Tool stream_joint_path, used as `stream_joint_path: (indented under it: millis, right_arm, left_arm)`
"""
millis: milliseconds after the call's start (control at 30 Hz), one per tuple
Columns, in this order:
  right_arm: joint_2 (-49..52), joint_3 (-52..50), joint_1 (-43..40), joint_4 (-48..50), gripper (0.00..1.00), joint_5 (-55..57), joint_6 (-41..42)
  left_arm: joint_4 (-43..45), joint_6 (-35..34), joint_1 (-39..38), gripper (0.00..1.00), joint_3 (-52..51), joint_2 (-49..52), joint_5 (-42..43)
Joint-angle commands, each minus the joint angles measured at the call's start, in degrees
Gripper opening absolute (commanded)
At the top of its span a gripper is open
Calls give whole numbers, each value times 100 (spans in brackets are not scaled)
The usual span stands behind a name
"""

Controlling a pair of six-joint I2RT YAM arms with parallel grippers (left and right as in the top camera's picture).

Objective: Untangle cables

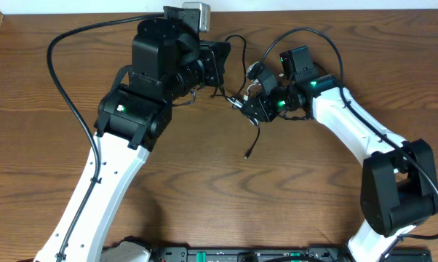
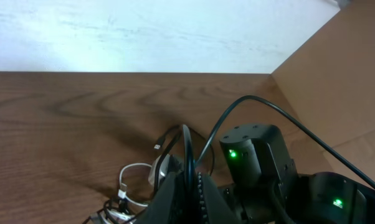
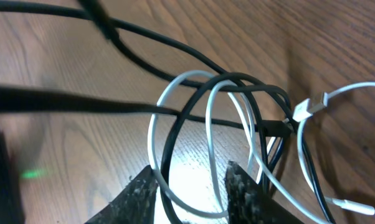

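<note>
The cables lie tangled between my two grippers near the table's back middle. In the right wrist view the white cable [image 3: 152,127] and the black cable [image 3: 175,124] form overlapping loops, with a white plug [image 3: 303,109] to the right. My right gripper [image 3: 190,183] stands open, its fingers [image 3: 144,193] on either side of both loops; the white strand touches the left finger. My left gripper [image 2: 189,180] is shut on the black cable [image 2: 187,149], which rises between its fingers. A white loop [image 2: 134,171] lies to its right. One black end [image 1: 252,140] trails toward the table's middle.
The left arm's thick black wire [image 1: 59,80] arcs over the table's left side. The right arm's wrist [image 2: 256,155] sits close in front of the left gripper. A white wall [image 2: 144,31] and a brown side panel [image 2: 337,74] border the table.
</note>
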Motion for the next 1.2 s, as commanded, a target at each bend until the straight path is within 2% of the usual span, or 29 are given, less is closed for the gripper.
stream_joint_path:
  millis: [0,233,433,533,700,933,1167]
  right_arm:
    - [17,39,42,85,32,-57,2]
    - [118,37,50,236,29,-55,0]
    - [398,37,44,481,15,-59,140]
    - [396,37,9,612,1,-57,289]
    - [291,39,-170,826,1,-107,754]
    - [-291,39,-575,487,1,-170,793]
    - [-695,39,-1128,-11,1,1928,2085]
  left_arm:
    - [-31,61,28,8,160,11,72]
    - [-44,-39,28,7,160,11,74]
    - [-111,-140,28,8,160,11,72]
    - [-164,-140,31,8,160,11,70]
    - [-319,-140,28,8,153,94,9]
    - [-1027,-199,31,8,149,444,-1438]
    - [-1268,-227,31,8,149,710,-2538]
